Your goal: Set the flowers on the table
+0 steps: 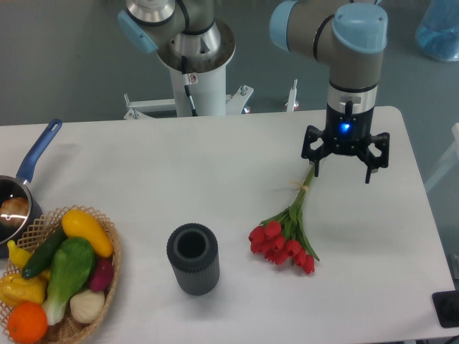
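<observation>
The bunch of red tulips with green stems (285,236) lay flat on the smooth, matte white desk (215,179), blooms toward the ribbed dark-grey cylindrical vase (192,259). The black two-finger end effector (343,172) hung over the banded stem ends — fingers spread apart (gripping nothing) — well clear of the woven wicker basket of vegetables (72,326).

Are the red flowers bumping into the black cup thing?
Apart. The camera view shows bare white table between the flowers and the dark ribbed cup, which stands upright left of the blooms. The tool is near the stem ends instead.
</observation>
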You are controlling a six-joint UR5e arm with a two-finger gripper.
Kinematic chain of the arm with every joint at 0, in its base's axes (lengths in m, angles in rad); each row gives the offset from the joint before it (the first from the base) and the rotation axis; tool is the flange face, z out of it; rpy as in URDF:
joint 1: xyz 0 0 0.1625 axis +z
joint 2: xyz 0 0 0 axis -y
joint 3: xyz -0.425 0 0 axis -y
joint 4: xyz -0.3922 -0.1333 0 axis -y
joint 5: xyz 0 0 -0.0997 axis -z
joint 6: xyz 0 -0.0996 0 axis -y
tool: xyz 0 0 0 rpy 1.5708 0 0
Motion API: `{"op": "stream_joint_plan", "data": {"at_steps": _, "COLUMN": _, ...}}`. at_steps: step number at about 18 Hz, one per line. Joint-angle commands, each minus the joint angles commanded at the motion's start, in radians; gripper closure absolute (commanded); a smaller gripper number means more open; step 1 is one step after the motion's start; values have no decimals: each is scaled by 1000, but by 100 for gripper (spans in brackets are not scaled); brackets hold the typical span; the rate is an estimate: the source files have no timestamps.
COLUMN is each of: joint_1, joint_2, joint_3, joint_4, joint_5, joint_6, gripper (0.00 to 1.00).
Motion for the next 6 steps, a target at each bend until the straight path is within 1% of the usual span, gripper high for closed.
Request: {"op": "stream_joint_plan", "data": {"at_steps": 6, "joint_1": 11, "joint_2": 8, "joint_3": 2, "joint_4": 0, "joint_5": -2, "joint_6": 0, "gripper": 0}}
